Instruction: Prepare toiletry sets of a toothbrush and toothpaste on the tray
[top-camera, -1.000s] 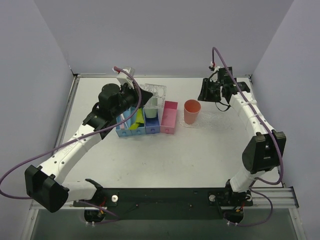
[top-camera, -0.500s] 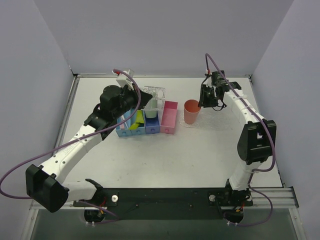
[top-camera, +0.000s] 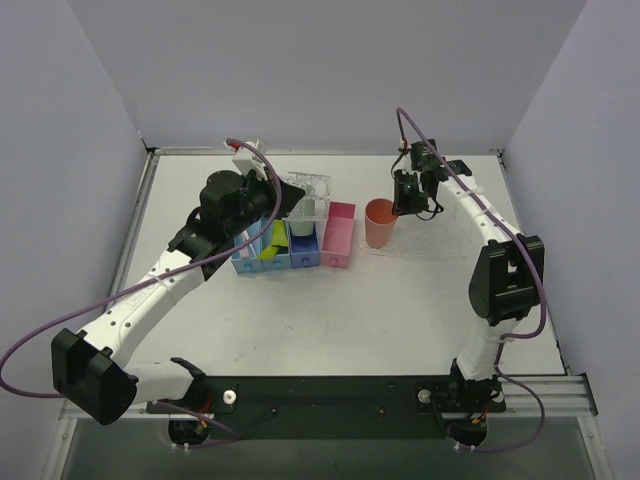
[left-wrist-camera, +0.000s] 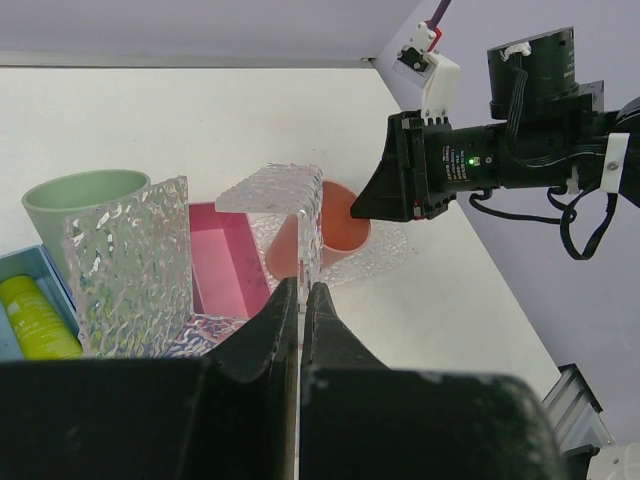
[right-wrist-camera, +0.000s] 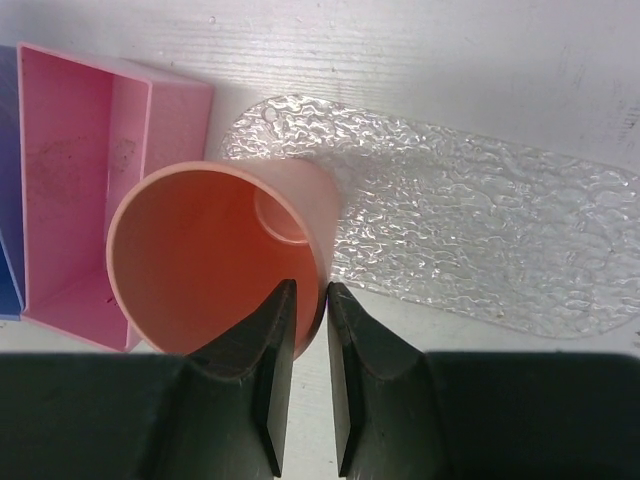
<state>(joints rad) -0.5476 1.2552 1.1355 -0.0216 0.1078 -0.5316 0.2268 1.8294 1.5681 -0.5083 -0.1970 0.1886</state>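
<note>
The clear bumpy tray (right-wrist-camera: 480, 230) lies flat on the table at the right, also seen in the top view (top-camera: 428, 236). An orange cup (right-wrist-camera: 200, 250) stands on its left end. My right gripper (right-wrist-camera: 310, 290) straddles the cup's rim, one finger inside and one outside, jaws narrow with a slight gap still showing. A lime-yellow toothpaste tube (left-wrist-camera: 35, 320) lies in a blue bin (top-camera: 272, 240). My left gripper (left-wrist-camera: 300, 288) is shut on the wall of a clear textured holder (left-wrist-camera: 125, 265), lifted over the bins. The toothbrush is hidden under the left arm.
A row of blue bins (top-camera: 262, 262) and a pink box (top-camera: 338, 240) sits left of the orange cup (top-camera: 380, 222). A green cup (left-wrist-camera: 85, 200) stands in the dark blue bin. Grey walls close in the table on three sides.
The right gripper has come down to the orange cup, and its jaws have narrowed around the rim. The left arm has barely shifted.
</note>
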